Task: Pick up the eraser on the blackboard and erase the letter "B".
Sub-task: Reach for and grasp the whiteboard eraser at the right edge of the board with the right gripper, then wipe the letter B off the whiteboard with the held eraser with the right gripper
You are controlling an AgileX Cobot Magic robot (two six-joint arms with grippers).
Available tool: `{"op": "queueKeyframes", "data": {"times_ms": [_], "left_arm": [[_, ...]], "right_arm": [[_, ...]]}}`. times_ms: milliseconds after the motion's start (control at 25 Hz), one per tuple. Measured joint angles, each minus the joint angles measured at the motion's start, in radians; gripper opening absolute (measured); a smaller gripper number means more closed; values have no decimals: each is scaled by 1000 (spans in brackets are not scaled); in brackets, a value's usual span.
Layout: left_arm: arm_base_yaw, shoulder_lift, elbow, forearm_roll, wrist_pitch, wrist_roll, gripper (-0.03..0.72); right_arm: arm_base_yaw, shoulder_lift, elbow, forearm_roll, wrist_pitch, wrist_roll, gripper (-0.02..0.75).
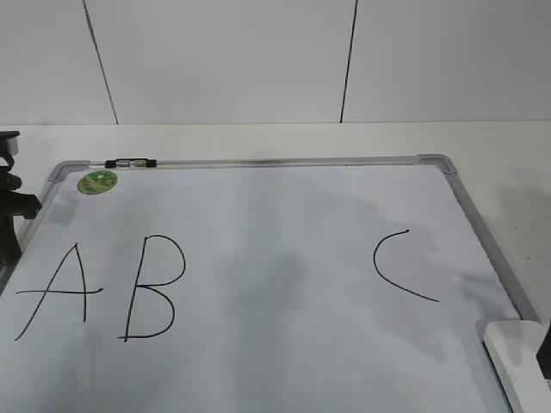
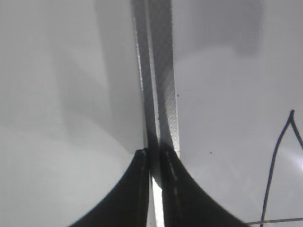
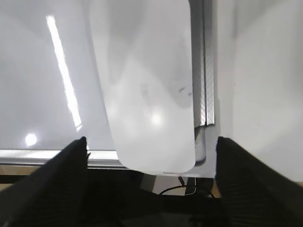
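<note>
Two fingers of the right gripper spread wide either side of the eraser, gripping nothing yet, lined up for the pick at the blackboard frame's near right corner. The left gripper sits pinched together, empty, over the frame's left edge. Only the exterior view shows the letter "B", left of the eraser; the right wrist view alone shows the gripper straddling it.

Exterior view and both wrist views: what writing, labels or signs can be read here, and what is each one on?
"A": black hand-drawn letter on the white dry-erase board with the silver-grey frame.
"B": black, same board, right of the "A".
"C": black, same board, far right.
Round green sticker, board's top left corner: print too small to read.
White rounded plastic eraser: faint grey marks, unreadable.
</note>
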Motion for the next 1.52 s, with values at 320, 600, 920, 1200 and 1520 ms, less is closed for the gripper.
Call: {"op": "queueKeyframes", "data": {"times_ms": [320,600,920,1200,1520], "left_arm": [[0,0,0,-1,0,0,22],[0,0,-1,-2,0,0,22],[0,0,-1,-2,0,0,22],[0,0,-1,-2,0,0,22],[0,0,-1,-2,0,0,22]], "right_arm": [[117,121,-23,-79,-26,59,669],[121,167,-27,-85,-105,80,669],[121,237,-28,-85,-141,80,669],[121,279,-31,-82,-146,82,669],[121,290,-31,-81,-146,82,654]]}}
